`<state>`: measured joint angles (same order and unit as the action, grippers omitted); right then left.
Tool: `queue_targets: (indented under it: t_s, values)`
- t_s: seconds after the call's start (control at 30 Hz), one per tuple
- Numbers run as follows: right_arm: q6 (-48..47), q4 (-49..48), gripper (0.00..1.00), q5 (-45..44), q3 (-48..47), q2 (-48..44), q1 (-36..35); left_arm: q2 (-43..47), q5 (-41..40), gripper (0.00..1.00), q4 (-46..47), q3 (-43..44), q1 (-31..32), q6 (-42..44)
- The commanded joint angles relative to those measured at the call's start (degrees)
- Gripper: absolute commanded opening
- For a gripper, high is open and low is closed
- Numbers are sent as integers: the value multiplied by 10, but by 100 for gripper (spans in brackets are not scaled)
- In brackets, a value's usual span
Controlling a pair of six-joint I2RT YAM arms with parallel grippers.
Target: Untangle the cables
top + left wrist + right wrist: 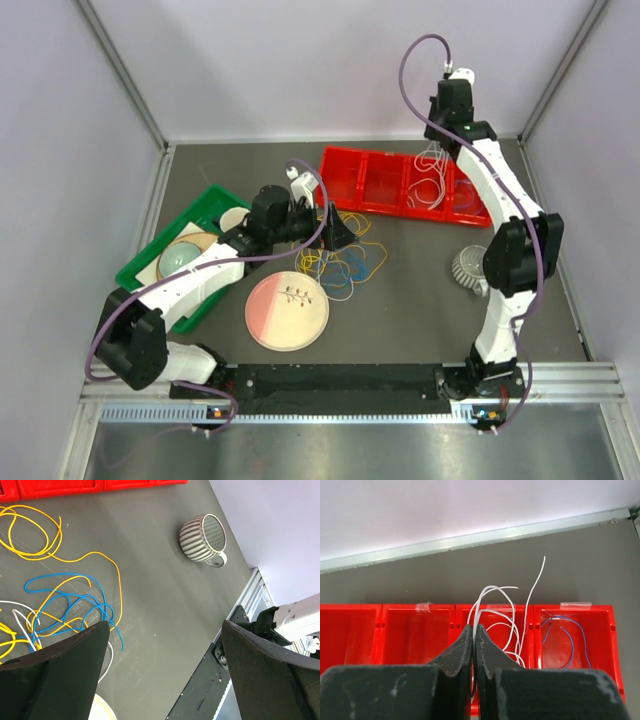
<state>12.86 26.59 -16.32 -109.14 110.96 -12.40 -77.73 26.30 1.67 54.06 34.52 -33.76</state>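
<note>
A tangle of yellow, blue and white cables [345, 262] lies mid-table. My left gripper [335, 232] hovers at its far-left side. In the left wrist view that gripper [165, 630] is open over bare table. A yellow cable [60, 532], a blue cable [65, 575] and a white cable [17, 615] spread to its left. My right gripper [437, 150] is raised over the red tray [345, 185]. In the right wrist view it [474, 627] is shut on a white cable [492, 587] looping above the third compartment. A blue-purple cable [580, 630] lies in the rightmost compartment.
A green tray [150, 265] with dishes stands at the left. A pink plate [287, 310] lies in front of the tangle. A ribbed grey mug [468, 270] lies near the right arm, also in the left wrist view [202, 537]. A black rail [340, 380] runs along the near edge.
</note>
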Motion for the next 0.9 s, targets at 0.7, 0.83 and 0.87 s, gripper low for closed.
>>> queue_targets:
  t_s: [0.7,0.83,0.87]
  values:
    - [13,-105,0,1,125,-228,-54,1,30,99,35,-12,-3,-9]
    - [13,-105,0,1,129,-206,-54,3,31,99,33,-14,-3,-8]
    - [12,-105,0,1,127,-198,-54,3,30,99,33,-14,-2,-7]
